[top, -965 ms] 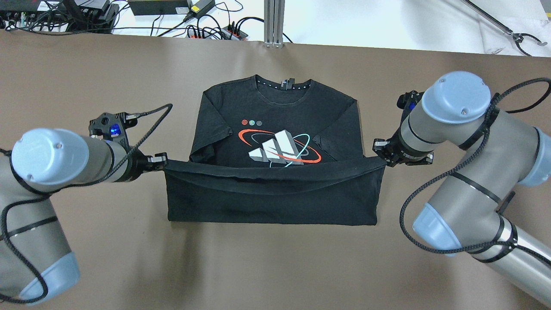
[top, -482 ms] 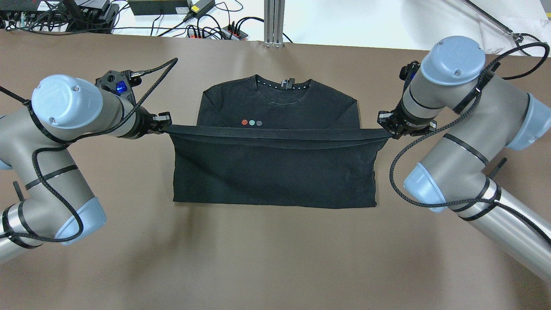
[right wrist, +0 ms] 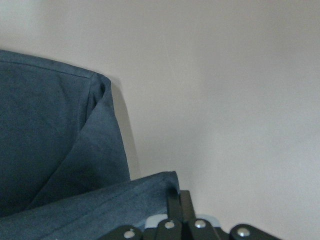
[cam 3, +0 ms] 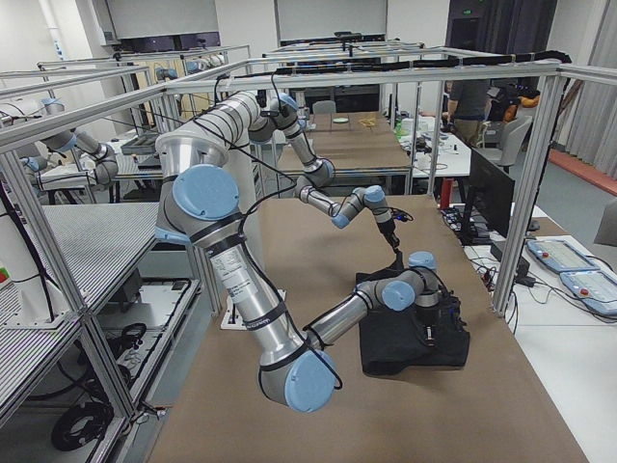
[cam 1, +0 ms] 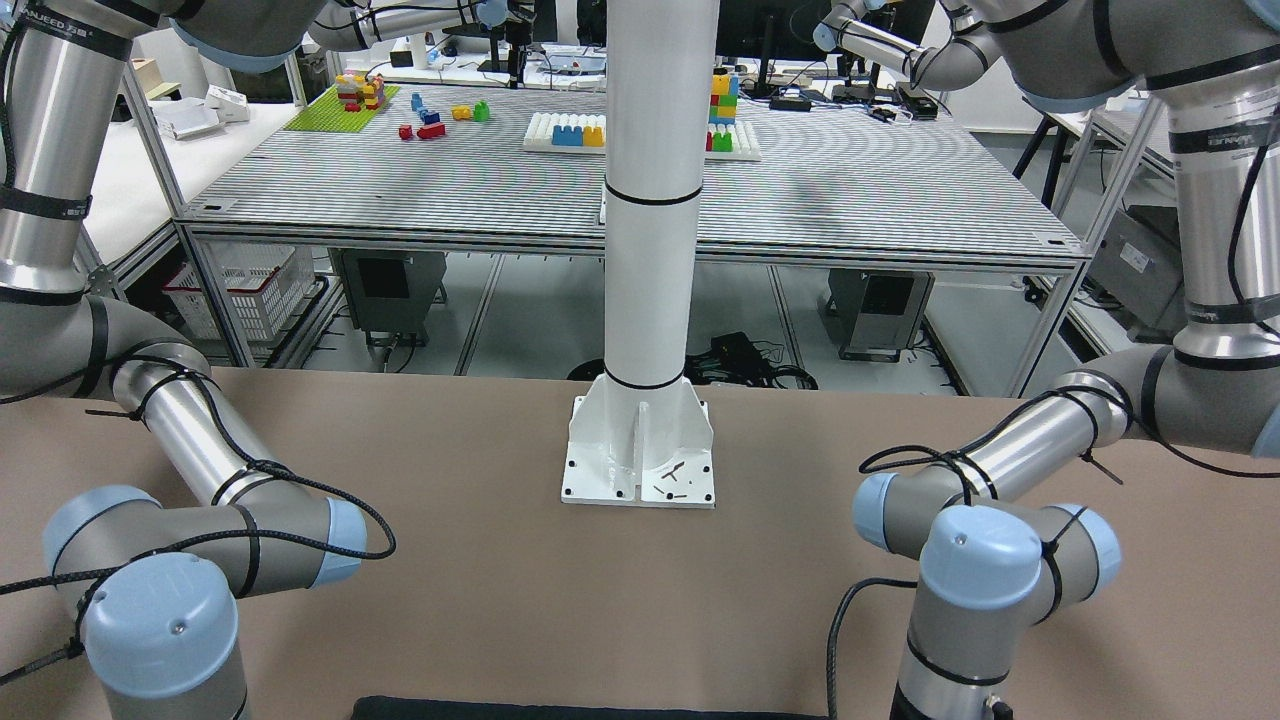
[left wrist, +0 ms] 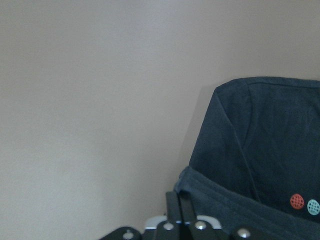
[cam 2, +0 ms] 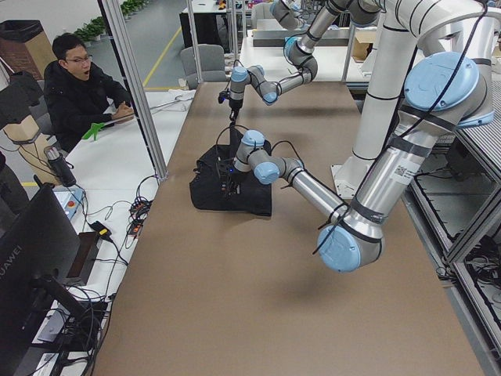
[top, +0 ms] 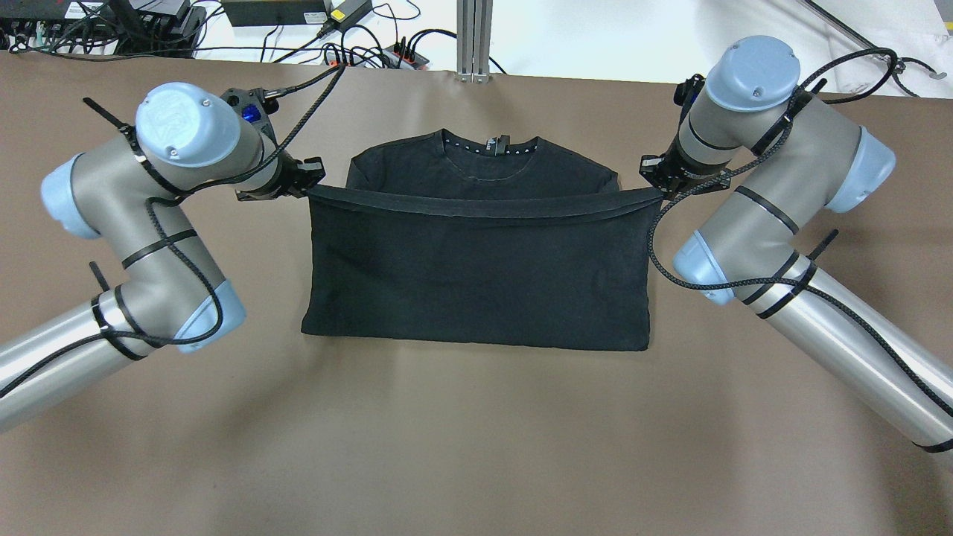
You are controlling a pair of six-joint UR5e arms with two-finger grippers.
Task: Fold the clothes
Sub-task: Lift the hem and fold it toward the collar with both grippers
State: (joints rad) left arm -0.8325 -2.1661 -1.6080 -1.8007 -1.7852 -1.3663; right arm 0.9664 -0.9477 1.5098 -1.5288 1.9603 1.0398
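Black T-shirt (top: 476, 275) lay on the brown surface (top: 476, 447), with its collar (top: 491, 146) at the far side. The near half was doubled over toward the collar. The hem was stretched taut from left to right, just short of the neckline and raised off the layer beneath. Left claw (top: 307, 179) was clamped on the hem's left corner. Right claw (top: 654, 186) was clamped on its right corner.

Both arms outstretched, left gripper (top: 311, 183) and right gripper (top: 655, 186) level, jaws tight on the clothes (top: 476, 275)
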